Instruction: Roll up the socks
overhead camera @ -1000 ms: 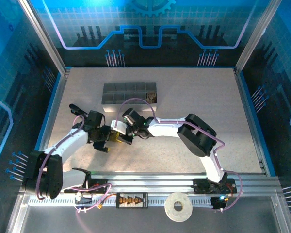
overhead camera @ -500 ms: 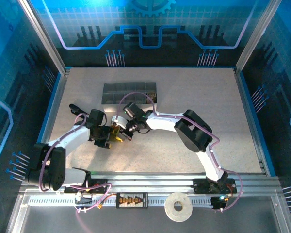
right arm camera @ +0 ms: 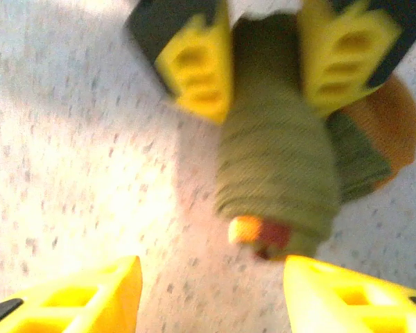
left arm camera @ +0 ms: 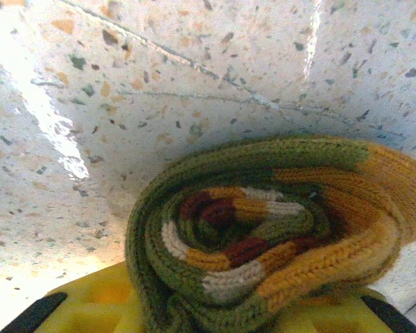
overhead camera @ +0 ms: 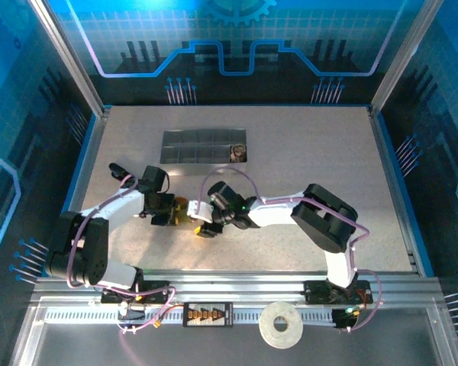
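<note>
The olive green sock (left arm camera: 263,229) with orange and cream bands is wound into a tight roll lying on the speckled table. My left gripper (overhead camera: 174,210) is shut on it: in the right wrist view its yellow fingers (right arm camera: 194,62) press both sides of the roll (right arm camera: 277,166). A short way to the near right of the roll, my right gripper (right arm camera: 211,298) stands open with only bare table between its fingers. A brownish sock roll (overhead camera: 238,152) sits in the right-end compartment of the tray.
The grey divided tray (overhead camera: 191,146) lies at the back of the table, behind both grippers. Metal rails bound the table on the left and right. A white tape roll (overhead camera: 281,325) rests on the near rail.
My right gripper has opened, let go of the roll and backed off toward the near right. My left gripper has closed on the olive roll.
</note>
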You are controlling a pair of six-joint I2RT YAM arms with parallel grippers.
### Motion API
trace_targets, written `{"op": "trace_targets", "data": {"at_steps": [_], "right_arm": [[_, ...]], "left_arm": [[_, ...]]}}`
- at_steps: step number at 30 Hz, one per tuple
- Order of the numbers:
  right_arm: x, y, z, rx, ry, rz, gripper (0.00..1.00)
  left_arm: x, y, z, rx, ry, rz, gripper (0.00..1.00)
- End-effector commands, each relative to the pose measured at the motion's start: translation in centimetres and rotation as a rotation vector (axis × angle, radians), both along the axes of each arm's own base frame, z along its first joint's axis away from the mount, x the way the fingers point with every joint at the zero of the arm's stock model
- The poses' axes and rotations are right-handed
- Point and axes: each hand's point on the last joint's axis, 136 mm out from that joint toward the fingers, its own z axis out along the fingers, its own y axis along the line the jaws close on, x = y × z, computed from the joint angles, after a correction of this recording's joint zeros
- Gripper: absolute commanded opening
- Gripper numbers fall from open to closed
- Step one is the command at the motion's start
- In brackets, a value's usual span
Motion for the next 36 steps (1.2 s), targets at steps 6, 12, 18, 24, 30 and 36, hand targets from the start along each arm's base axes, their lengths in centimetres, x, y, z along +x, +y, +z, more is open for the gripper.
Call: {"op": "trace_targets", "data": {"at_steps": [6, 12, 18, 24, 30, 36], "right_arm": [[2.1, 1.8, 2.2, -0.034, -0.362, 0.097, 0.58], [1.9, 2.9, 1.4, -0.033, -0.361, 0.109, 0.59], [2.2, 3.9, 0.1, -0.062, -0.312, 0.112, 0.57], [3.2, 3.7, -1.6, -0.148, -0.183, 0.040, 0.18], [0.5, 1.3, -4.3, -0.263, 0.105, -0.012, 0.00], [-1.5, -0.2, -7.1, -0.328, 0.287, -0.112, 0.00]], "left_arm": [[-13.9, 3.0, -3.5, 0.148, 0.594, 0.018, 0.00], [-13.5, 2.9, -3.4, 0.141, 0.588, 0.012, 0.00], [-13.1, 2.6, -3.5, 0.124, 0.564, 0.001, 0.00], [-10.7, 2.0, -2.3, 0.087, 0.431, -0.026, 0.00], [-7.9, 1.3, 0.9, 0.031, 0.200, -0.013, 0.31], [-7.3, 2.2, 4.0, 0.029, 0.060, 0.024, 0.66]]}}
